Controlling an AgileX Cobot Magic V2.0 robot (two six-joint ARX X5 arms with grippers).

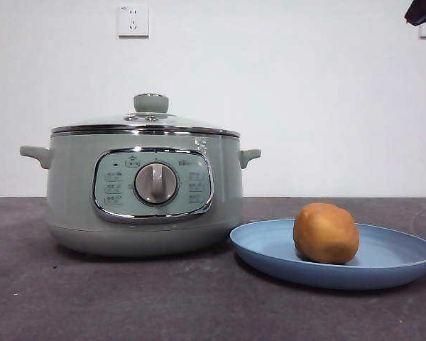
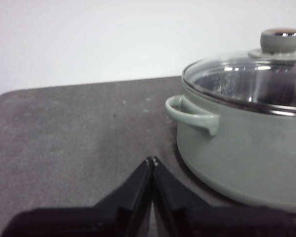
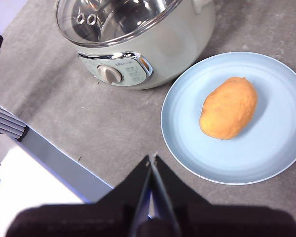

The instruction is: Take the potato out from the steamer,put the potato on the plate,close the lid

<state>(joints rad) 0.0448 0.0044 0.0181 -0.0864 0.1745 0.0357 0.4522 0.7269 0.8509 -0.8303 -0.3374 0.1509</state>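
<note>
A: Left gripper [image 2: 152,160] is seen low over the table [image 2: 64,138], just beside the steamer [image 2: 246,153] on the side of one small handle [image 2: 190,112]; its jaws are pressed together and nothing is held between them

B: And how is the right gripper [image 3: 152,159] placed?

A: It is held high, well apart from the steamer, looking down on the tabletop near the plate [image 3: 281,148]. Its jaws are likewise closed on nothing. In the front view only a dark tip [image 1: 422,11] is seen at an upper corner, and which arm it belongs to cannot be told from that view

B: Where is the potato [image 1: 325,232] found?

A: It is lying on the light-blue plate, which is set on the table just beside the steamer, on the side away from the left gripper. The plate's rim and the steamer's base are near each other, but whether they touch cannot be told

B: And the lid [image 1: 145,122]?

A: It is seated on the steamer's rim, knob [image 1: 150,103] upward, with the chrome edge lying level all round. Through the glass no potato is seen in the pot

B: So which step is judged to be in hand?

A: All three steps appear to be done: potato out, potato plated, lid closed. Nothing further seems to be called for beyond both arms being kept clear of the steamer and the plate
</note>
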